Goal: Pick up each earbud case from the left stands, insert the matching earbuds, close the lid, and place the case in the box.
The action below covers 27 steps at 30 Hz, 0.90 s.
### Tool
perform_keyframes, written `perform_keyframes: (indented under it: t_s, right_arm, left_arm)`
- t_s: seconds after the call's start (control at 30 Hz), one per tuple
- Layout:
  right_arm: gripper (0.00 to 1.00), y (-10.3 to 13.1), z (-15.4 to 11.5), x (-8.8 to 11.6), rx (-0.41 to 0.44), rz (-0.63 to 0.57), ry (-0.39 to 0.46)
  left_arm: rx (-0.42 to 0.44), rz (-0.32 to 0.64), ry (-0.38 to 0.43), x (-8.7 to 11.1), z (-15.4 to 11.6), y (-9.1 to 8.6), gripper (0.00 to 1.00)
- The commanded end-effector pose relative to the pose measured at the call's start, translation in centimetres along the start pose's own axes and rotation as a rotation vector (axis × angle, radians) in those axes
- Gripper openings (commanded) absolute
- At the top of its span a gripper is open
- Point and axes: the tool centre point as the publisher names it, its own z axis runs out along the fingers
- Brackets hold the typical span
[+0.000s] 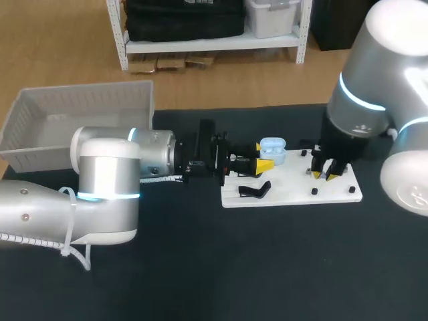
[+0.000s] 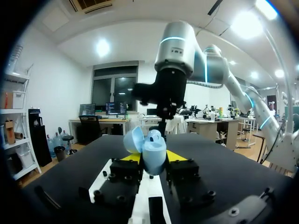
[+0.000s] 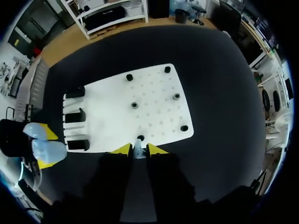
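The left arm reaches in low across the dark surface (image 1: 200,267) from the left. The left fingers (image 1: 265,165) are clamped on a pale blue earbud case (image 1: 273,148), one yellow tip on each side of its body. The case is held above the left end of the white board (image 1: 294,194), and its lid (image 2: 133,140) is swung open. From the left wrist view the case (image 2: 153,151) sits squarely between the fingers (image 2: 175,156), with the right arm (image 2: 173,60) just beyond it.

The right arm comes down from the right over the same board. In its wrist view the right fingers (image 3: 156,149) are drawn nearly together at the board's near edge (image 3: 131,107), pinching a small pale earbud (image 3: 138,151) beside a black peg (image 3: 140,138). Three black stands (image 3: 74,115) line the board's left end, and the held case (image 3: 46,150) is just off that end.

The white box (image 1: 80,114) sits at the far left of the surface, well apart from the board.
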Motion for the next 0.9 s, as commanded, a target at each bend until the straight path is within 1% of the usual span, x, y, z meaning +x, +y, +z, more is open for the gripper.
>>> perform_keyframes:
  t_s: [0.03, 0.2, 0.3, 0.43, 0.5, 0.7, 0.9]
  right_arm:
    - [0.0, 0.3, -4.1, -0.1, -0.005, -0.028, -0.002]
    - [0.0, 1.8, -7.9, -0.6, -0.019, -0.11, -0.019]
    - [0.0, 3.1, -9.9, -0.7, -0.021, -0.169, -0.014]
    - [0.0, 5.1, -11.4, -0.5, -0.017, -0.262, 0.022]
    - [0.0, 6.1, -11.7, -0.3, -0.021, -0.305, 0.042]
    - [0.0, 8.8, -11.4, 0.2, -0.012, -0.402, 0.059]
    - [0.0, 10.5, -10.3, 0.5, 0.011, -0.468, 0.07]
  left_arm:
    - [0.0, -0.001, 0.002, 0.0, 0.0, 0.0, 0.0]
    - [0.0, -0.001, 0.002, 0.0, 0.0, 0.0, 0.0]
    - [0.0, -0.001, 0.002, 0.0, 0.0, 0.0, 0.0]
    - [0.0, -0.001, 0.002, 0.0, 0.0, 0.0, 0.0]
    - [0.0, -0.001, 0.002, 0.0, 0.0, 0.0, 0.0]
    - [0.0, -0.001, 0.002, 0.0, 0.0, 0.0, 0.0]
    - [0.0, -0.001, 0.002, 0.0, 0.0, 0.0, 0.0]
